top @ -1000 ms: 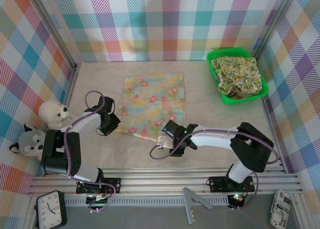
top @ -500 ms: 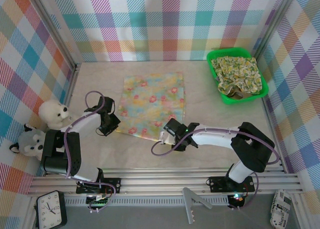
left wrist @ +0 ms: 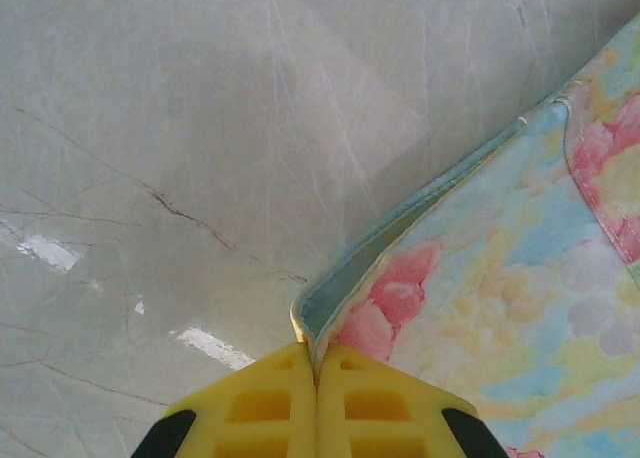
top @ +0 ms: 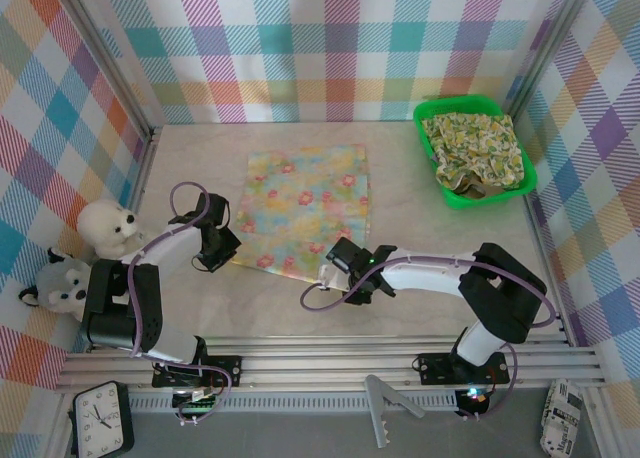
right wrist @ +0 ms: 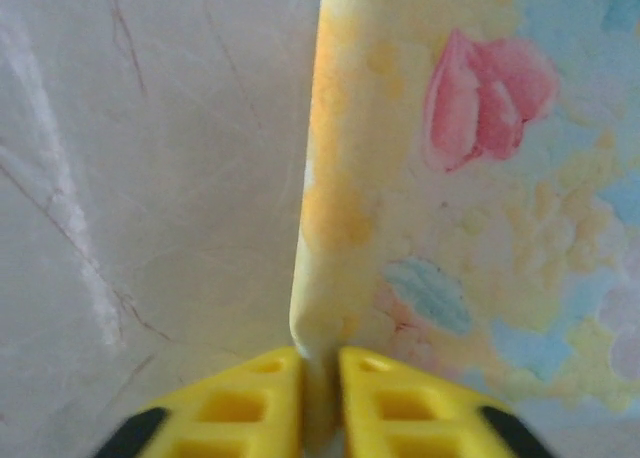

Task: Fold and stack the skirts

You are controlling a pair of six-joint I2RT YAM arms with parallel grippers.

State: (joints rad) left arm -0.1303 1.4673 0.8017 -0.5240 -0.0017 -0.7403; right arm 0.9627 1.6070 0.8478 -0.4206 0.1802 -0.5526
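A pale marbled tabletop (top: 420, 228) sits inside bright plaid walls. From overhead, the pink-flowered skirt (top: 305, 203) lies flat at the middle of the frame. The two arms meet its near corners, the left jaws at lower left and the right jaws at lower right. A green tray (top: 430, 110) at upper right holds a yellow-green skirt (top: 475, 143). What lies under that one is hard to make out, and the wrists cover both grips here.

The left wrist view shows the jaws pressed fully together on the skirt's corner (left wrist: 330, 323), with only a sliver of hem caught.

In the right wrist view the jaws are nearly closed and pinch the raised edge (right wrist: 320, 278). How much cloth sits between them is cut off.

Such shallow bites might slip on lifting, or catch only one layer, so the fold could skew.
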